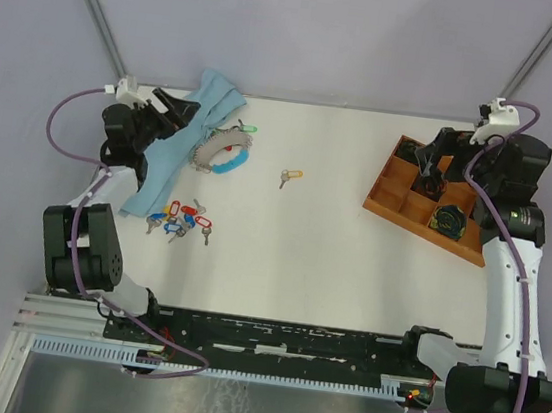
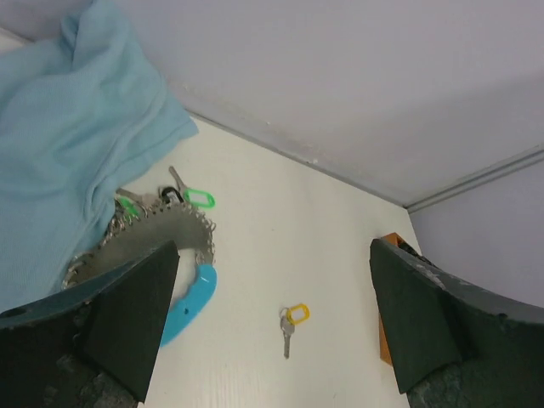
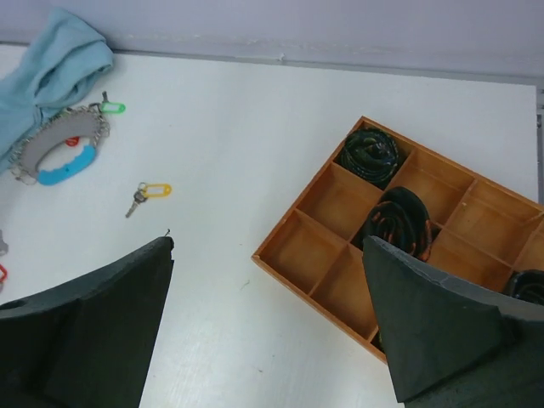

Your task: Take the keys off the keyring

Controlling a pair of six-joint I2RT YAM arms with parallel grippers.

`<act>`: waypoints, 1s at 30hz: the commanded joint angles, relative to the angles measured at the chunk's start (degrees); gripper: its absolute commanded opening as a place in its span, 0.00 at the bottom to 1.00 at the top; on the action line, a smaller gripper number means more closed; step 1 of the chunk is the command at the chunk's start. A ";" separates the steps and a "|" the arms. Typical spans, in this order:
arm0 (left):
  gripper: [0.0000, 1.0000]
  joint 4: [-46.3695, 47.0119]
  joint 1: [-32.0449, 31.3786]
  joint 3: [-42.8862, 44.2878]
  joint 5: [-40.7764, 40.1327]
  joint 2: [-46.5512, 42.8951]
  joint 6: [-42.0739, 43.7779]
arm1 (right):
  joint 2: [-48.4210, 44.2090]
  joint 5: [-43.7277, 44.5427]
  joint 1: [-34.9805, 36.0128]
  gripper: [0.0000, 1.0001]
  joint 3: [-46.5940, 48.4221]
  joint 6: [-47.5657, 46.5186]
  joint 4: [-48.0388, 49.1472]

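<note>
The keyring (image 1: 225,148) lies at the back left, a loop thick with silver keys and one light blue stretch (image 1: 229,165), partly on a blue cloth (image 1: 174,149). A green-tagged key (image 1: 248,129) sticks out at its far side. One yellow-tagged key (image 1: 290,176) lies loose to its right. My left gripper (image 1: 179,109) hovers open just left of the ring. In the left wrist view the keyring (image 2: 202,234) sits beside the left finger and the yellow-tagged key (image 2: 291,321) lies between the fingers of the left gripper (image 2: 272,340). My right gripper (image 1: 430,163) hangs open over the tray, empty.
A wooden compartment tray (image 1: 389,202) holding black rolled items (image 3: 372,153) sits at the right. Loose red- and blue-tagged keys (image 1: 181,223) lie near the cloth's front end. The right wrist view shows the tray's rim (image 3: 314,302) under the right gripper (image 3: 268,340).
</note>
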 commanded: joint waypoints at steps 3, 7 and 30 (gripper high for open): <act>0.99 14.39 0.70 -6.95 0.00 -7.02 -8.75 | -2.44 -3.87 -0.09 1.00 -0.74 9.23 7.87; 0.99 25.22 2.87 -11.91 0.00 -5.08 -18.87 | -1.90 -12.91 -0.01 1.00 -2.74 12.19 13.94; 0.92 8.99 -16.27 -7.31 -14.33 10.32 -2.44 | 12.45 -38.37 6.76 1.00 -9.01 -0.07 11.80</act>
